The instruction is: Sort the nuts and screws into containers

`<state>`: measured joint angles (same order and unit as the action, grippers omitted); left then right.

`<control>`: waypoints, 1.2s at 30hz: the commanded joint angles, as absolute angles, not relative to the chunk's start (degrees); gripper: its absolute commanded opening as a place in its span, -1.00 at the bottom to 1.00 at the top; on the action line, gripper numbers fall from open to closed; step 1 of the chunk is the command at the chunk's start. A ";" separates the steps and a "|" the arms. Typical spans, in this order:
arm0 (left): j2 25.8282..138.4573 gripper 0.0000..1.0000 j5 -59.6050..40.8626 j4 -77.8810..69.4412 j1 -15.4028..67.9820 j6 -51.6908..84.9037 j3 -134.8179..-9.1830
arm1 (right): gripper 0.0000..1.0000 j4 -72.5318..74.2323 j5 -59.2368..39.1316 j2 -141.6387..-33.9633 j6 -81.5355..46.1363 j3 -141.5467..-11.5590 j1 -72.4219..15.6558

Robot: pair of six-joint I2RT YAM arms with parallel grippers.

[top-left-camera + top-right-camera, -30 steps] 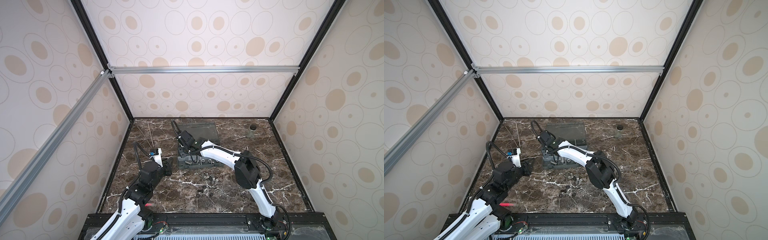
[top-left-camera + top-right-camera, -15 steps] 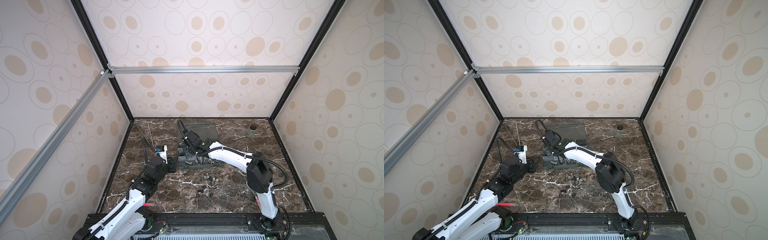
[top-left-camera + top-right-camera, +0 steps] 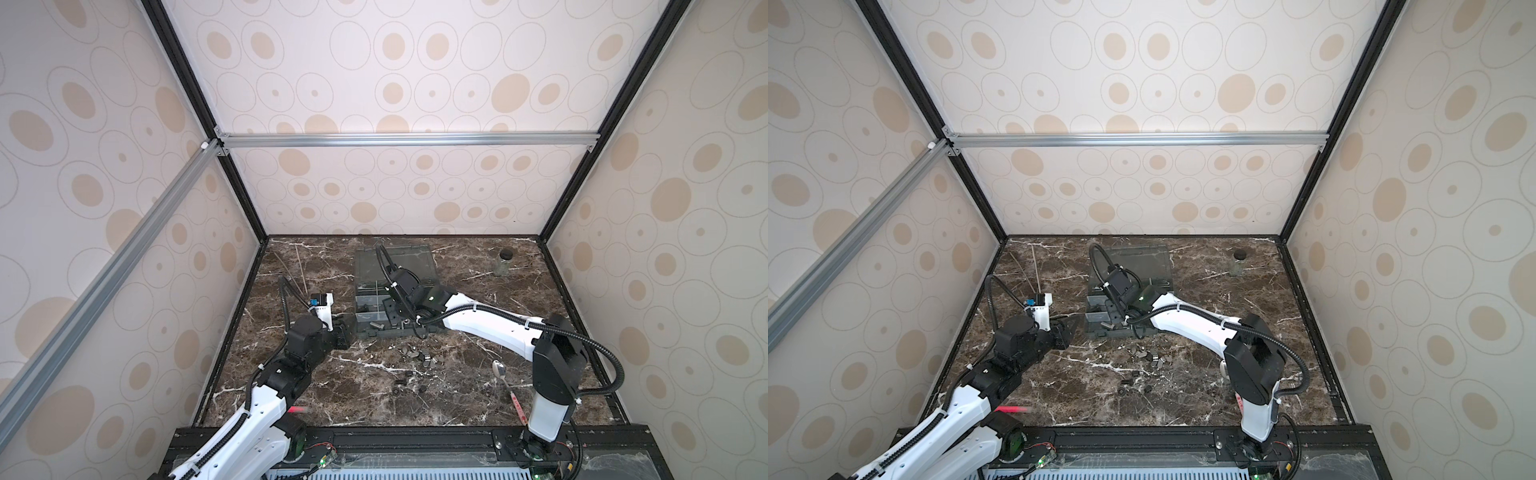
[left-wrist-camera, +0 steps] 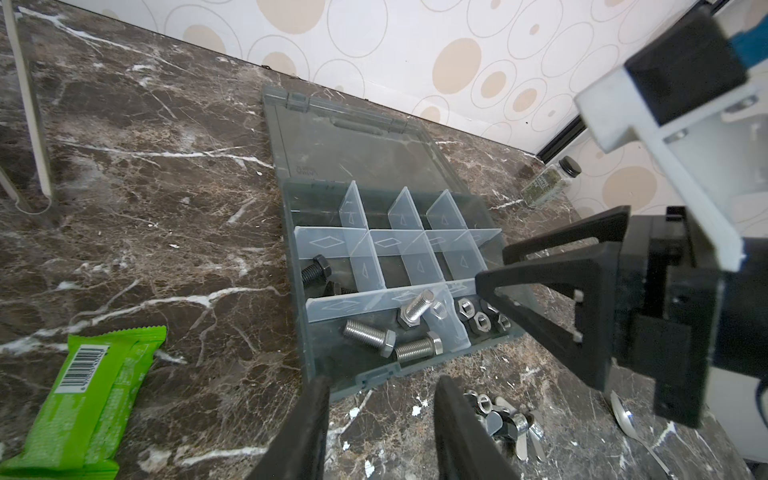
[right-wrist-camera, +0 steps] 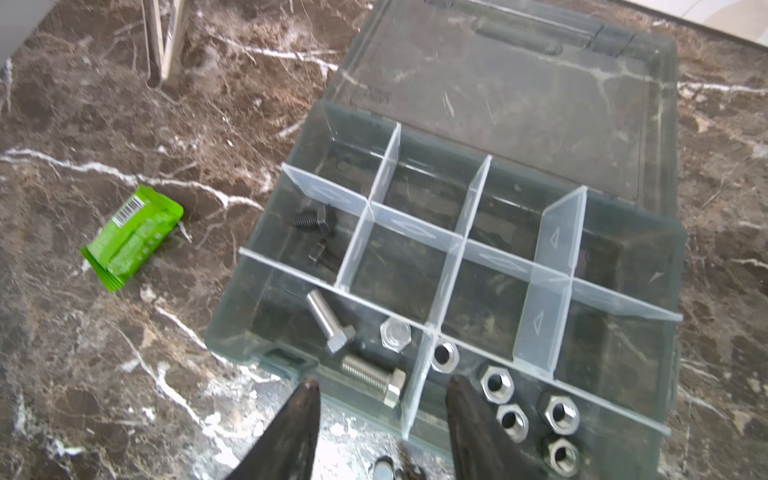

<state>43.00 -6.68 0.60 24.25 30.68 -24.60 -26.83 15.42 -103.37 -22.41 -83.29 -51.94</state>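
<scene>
Done: silver screws (image 5: 372, 374) and black screws (image 5: 313, 220) are lying in separate containers (image 5: 232, 316) of the open box (image 4: 374, 376); nuts (image 5: 496, 380) are sitting in the neighbouring one.
Left: a loose pile (image 3: 419, 355) is waiting on the table (image 3: 332, 386), just before the box.
Look: screws are showing hex heads and short threads; nuts are shining.
Left gripper (image 4: 380, 384): jaws are standing apart, empty, at the box front.
Right gripper (image 5: 382, 382): jaws are standing apart, holding nothing, over the front compartments.
</scene>
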 commanded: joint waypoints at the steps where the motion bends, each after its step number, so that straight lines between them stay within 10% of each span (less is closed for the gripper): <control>1: 42.34 -0.15 -9.15 4.55 23.99 29.53 -25.51 | 0.05 -28.51 16.27 -100.12 -24.04 -81.29 -51.67; 36: 67.46 -0.09 -22.65 6.94 44.07 26.63 -31.30 | 0.09 -31.47 31.68 -73.99 -38.50 -53.49 -51.68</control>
<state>66.70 -23.38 5.61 41.95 26.17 -28.21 -30.87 29.34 -75.46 -36.77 -55.00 -51.94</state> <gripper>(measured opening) 0.453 0.542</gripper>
